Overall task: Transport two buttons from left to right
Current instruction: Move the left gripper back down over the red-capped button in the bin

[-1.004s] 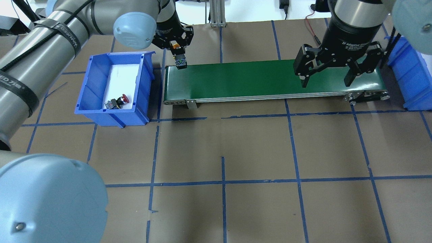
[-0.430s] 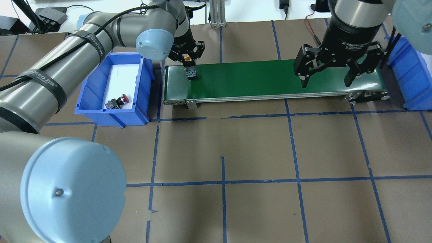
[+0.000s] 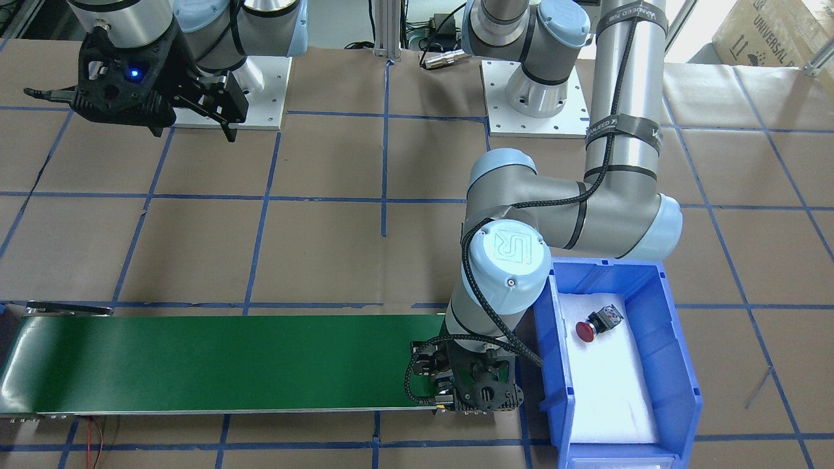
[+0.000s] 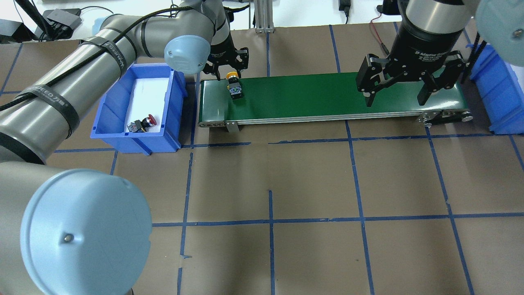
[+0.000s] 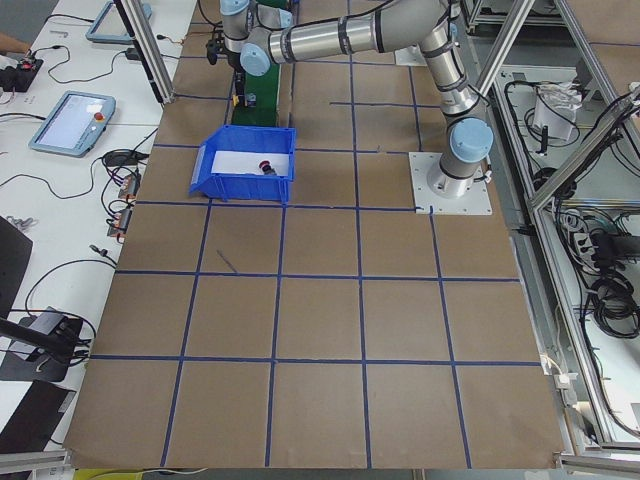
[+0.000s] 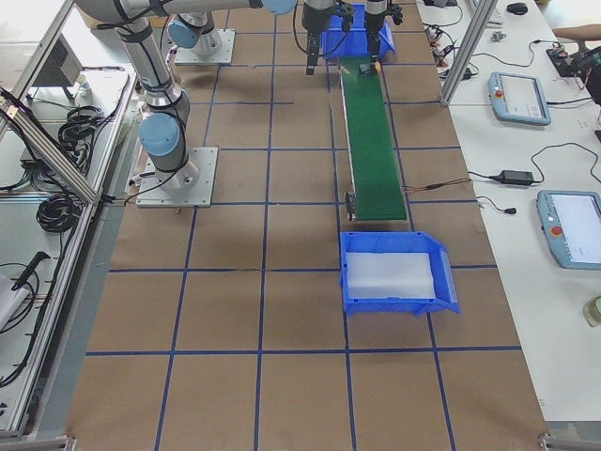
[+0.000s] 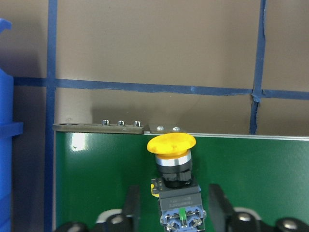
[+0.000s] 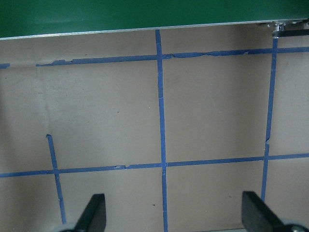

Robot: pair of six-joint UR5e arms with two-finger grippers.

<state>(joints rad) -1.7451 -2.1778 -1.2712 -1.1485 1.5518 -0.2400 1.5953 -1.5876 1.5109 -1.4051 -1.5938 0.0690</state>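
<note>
My left claw (image 7: 173, 200) hangs spread over the yellow-capped push-button switch (image 7: 174, 191), black in the body with a grey-white contact block. It lies on its side at the left end of the long green conveyor belt (image 4: 327, 96), cap pointing to the belt's far edge. My fingers (image 7: 131, 198) stand either side of the block with a gap showing on each, so I hold nothing. I judge the switch to be light, hard plastic, stiff enough to take a firm pinch and not fragile. The broad mushroom cap is rounded and smooth, though, and would likely slip or roll between flat pads. The squared contact block offers parallel flat faces, so I would take hold there, across its sides. The red-capped push-button switch (image 4: 143, 122), of the same build, lies in the blue plastic bin (image 4: 107, 104) just beside the belt's left end, on a white foam liner (image 4: 147, 92), and wants the same hold. My right claw (image 4: 396, 99) hovers wide apart over the bare table in front of the belt, empty.
</note>
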